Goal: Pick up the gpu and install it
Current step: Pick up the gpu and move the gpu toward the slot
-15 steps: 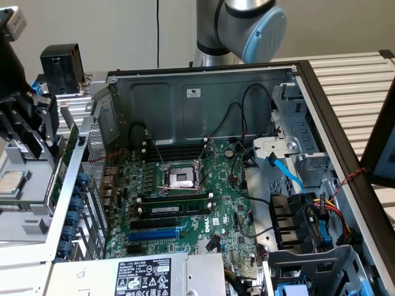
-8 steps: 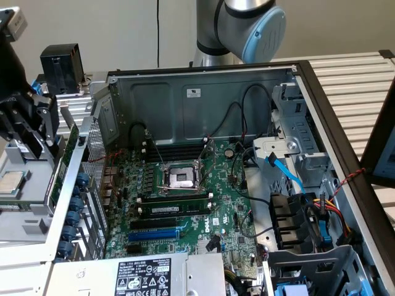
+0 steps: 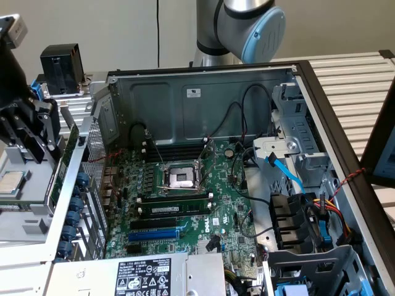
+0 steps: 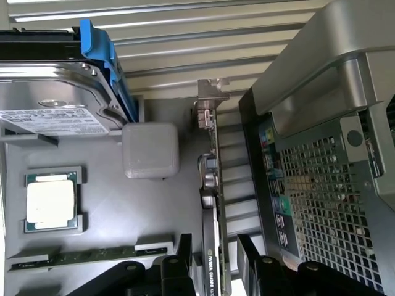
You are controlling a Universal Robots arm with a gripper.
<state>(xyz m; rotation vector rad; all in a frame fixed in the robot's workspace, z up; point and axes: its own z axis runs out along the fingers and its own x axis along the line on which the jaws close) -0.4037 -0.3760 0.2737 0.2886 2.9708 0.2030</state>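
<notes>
The gpu (image 4: 211, 185) stands on its edge in the grey tray (image 4: 123, 209) beside the open computer case. I see it edge-on, with its silver end bracket (image 4: 210, 102) at the far end. My gripper (image 4: 216, 256) is open. One black finger (image 4: 184, 250) is on one side of the card and the other on the opposite side, with small gaps between pads and card. In the exterior view the gripper (image 3: 38, 145) hangs at the far left, just above the green card (image 3: 63, 165) outside the case wall. The motherboard (image 3: 185, 203) lies inside the case.
The tray also holds a hard drive in a blue carrier (image 4: 55, 92), a CPU chip (image 4: 51, 200), a memory stick (image 4: 86, 256) and a grey block (image 4: 151, 150). The case's perforated rear wall (image 4: 327, 185) stands close beside the card. Cables (image 3: 290, 179) and drive bays fill the case's right side.
</notes>
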